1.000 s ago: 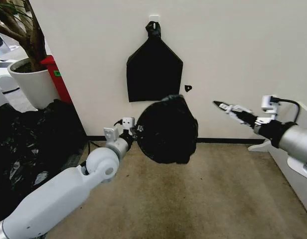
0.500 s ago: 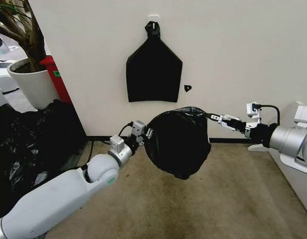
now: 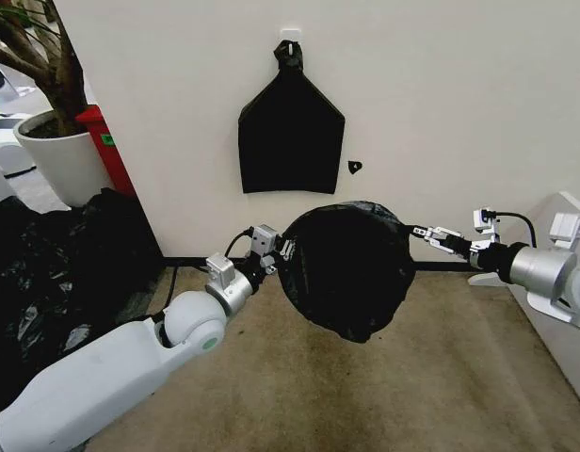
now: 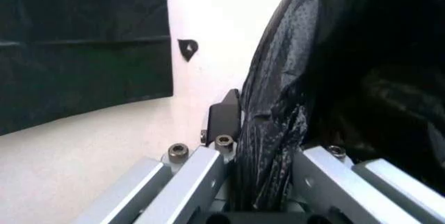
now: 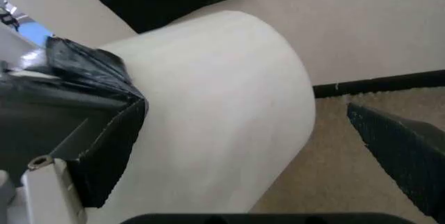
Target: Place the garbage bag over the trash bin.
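Note:
The garbage bag [image 3: 351, 268] hangs in the air in front of the wall as a round, glossy black shape stretched between my two grippers. My left gripper [image 3: 282, 252] is shut on its left edge; the left wrist view shows the wrinkled film [image 4: 278, 130] pinched between the fingers [image 4: 187, 177]. My right gripper [image 3: 422, 231] is at the bag's right edge. In the right wrist view it [image 5: 243, 108] stands open, with bunched black film [image 5: 90, 65] lying on one finger. The cream-white trash bin [image 5: 222, 114] fills the space just ahead of those fingers, its side bare.
A flat black bag [image 3: 290, 137] hangs from a wall hook above. At the left are a white plant pot [image 3: 59, 155], a red object [image 3: 106, 141] and a large heap of black film [image 3: 55, 273]. White furniture [image 3: 554, 292] stands right. Carpet [image 3: 412, 395] lies below.
The left arm carried the bag right and a little up. The right gripper dropped and came in to the bag's right edge; the bag now spreads wider toward it.

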Available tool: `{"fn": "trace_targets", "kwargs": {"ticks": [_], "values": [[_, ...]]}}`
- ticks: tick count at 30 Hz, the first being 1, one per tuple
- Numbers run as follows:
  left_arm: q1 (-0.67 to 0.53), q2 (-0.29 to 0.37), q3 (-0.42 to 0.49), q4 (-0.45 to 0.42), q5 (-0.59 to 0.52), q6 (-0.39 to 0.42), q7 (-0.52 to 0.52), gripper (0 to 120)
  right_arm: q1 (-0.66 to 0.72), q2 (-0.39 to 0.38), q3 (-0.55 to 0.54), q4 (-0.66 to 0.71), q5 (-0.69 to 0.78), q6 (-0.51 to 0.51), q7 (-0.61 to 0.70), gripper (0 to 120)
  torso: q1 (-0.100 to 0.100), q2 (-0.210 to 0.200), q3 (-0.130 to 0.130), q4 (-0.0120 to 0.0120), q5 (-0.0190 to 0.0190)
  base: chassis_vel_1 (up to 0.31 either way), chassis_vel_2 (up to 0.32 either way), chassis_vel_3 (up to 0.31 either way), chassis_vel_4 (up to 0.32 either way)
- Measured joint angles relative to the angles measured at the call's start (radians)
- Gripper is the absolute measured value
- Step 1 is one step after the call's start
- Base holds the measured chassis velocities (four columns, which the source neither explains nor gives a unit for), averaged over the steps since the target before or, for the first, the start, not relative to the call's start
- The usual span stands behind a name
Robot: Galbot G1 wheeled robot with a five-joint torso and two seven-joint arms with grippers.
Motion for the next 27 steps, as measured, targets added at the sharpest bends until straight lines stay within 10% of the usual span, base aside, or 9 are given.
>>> {"fn": "trace_targets", "kwargs": {"ticks": [19, 27], "values": [[0.055, -0.025, -0.089, -0.022, -0.379, 0.101, -0.114, 0, -0.004, 0.005, 0.005, -0.014, -0.066, 0.097, -0.108, 100, 0.000, 0.000, 0.000, 0.0001, -0.0002, 0.000, 0.000, 0.000, 0.000], [0.123, -0.043, -0.150, -0.042, -0.543, 0.142, -0.279, 0, 0.011, 0.047, 0.050, 0.088, 0.015, 0.138, 0.068, 100, 0.000, 0.000, 0.000, 0.0005, -0.0008, 0.000, 0.000, 0.000, 0.000]]}}
